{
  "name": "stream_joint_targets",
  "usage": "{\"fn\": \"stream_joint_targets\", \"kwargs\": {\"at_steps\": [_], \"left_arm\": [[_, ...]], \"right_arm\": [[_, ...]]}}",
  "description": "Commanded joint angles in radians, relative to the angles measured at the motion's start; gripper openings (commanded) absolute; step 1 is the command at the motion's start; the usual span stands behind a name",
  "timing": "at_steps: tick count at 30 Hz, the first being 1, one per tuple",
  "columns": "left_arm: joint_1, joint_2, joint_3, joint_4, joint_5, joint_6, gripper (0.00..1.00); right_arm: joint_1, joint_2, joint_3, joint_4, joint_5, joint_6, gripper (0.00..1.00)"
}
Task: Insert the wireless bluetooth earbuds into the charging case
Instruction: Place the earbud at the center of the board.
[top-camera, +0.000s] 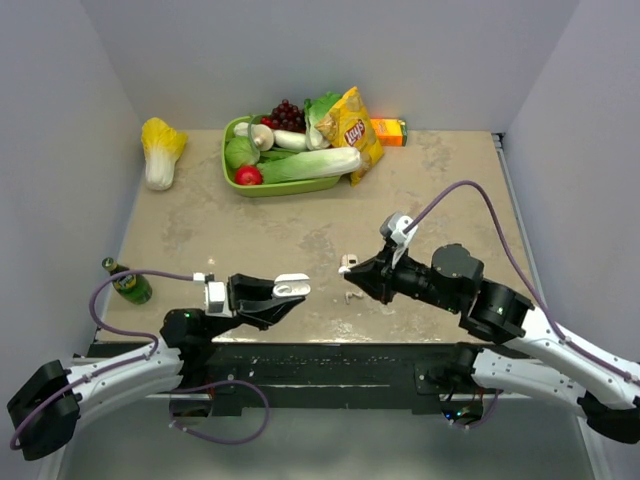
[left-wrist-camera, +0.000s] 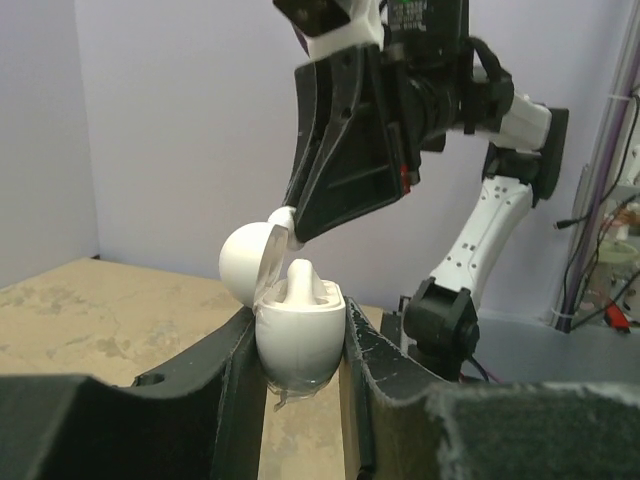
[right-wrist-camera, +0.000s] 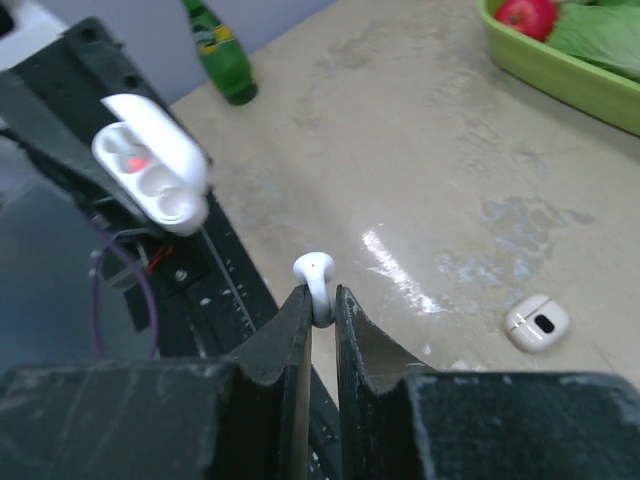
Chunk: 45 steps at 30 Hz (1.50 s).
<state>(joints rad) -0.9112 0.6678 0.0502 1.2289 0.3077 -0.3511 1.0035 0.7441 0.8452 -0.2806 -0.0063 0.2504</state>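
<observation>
Left gripper (top-camera: 291, 294) clamped on the charging case (top-camera: 291, 286), held up off the table (top-camera: 300, 225) near its front edge, lid flipped open. From the left wrist, the case's whole body in sight between the fingers (left-wrist-camera: 225, 390), rounded bottom included. A white lump poking up from the open top, impossible to say whether a seated bud or part of the moulding. From the right wrist, pale wells inside the case and a small red glow in one, too blurred to read as filled or bare.

Right gripper (right-wrist-camera: 322, 296) pinched nearly closed on one earbud (right-wrist-camera: 314, 268), stem end lost between the finger pads, the rounded head and part of the stem showing. Raised above the table, just right of the case and apart from it in the top view. In the left wrist view, black fingers looming right over the open lid, contact or gap impossible to judge there.

Second earbud (right-wrist-camera: 538, 322) lying loose on the table below the right gripper, a mere pale speck from above.

Further off:
- green bottle (top-camera: 130, 286) at the table's left edge
- green basket (top-camera: 285, 186) of vegetables at the back, cut off by the frame in the right wrist view
- chips bag (top-camera: 352, 128) leaning on the basket
- napa cabbage (top-camera: 160, 150) by the left wall
- orange box (top-camera: 390, 131) half hidden behind the bag
</observation>
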Motion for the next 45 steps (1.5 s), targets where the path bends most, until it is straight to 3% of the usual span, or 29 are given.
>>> {"fn": "stream_joint_targets", "kwargs": {"at_steps": [1,5,18,45], "left_arm": [[-0.006,0.024,0.056,-0.067,0.122,0.051,0.0],[-0.006,0.088,0.1,-0.074,0.215,0.009,0.0],[-0.006,0.254,0.137,0.083,0.307,-0.089,0.0],[-0.008,0.279,0.134,0.133,0.33,-0.117,0.0]], "right_arm": [[0.064,0.018,0.077,-0.133,-0.186,-0.111,0.0],[0.158,0.009,0.087,-0.135,-0.187,-0.132,0.0],[0.167,0.031,0.071,-0.065,-0.141,-0.131,0.0],[0.182,0.107,0.064,-0.037,-0.112,-0.137,0.0]]}}
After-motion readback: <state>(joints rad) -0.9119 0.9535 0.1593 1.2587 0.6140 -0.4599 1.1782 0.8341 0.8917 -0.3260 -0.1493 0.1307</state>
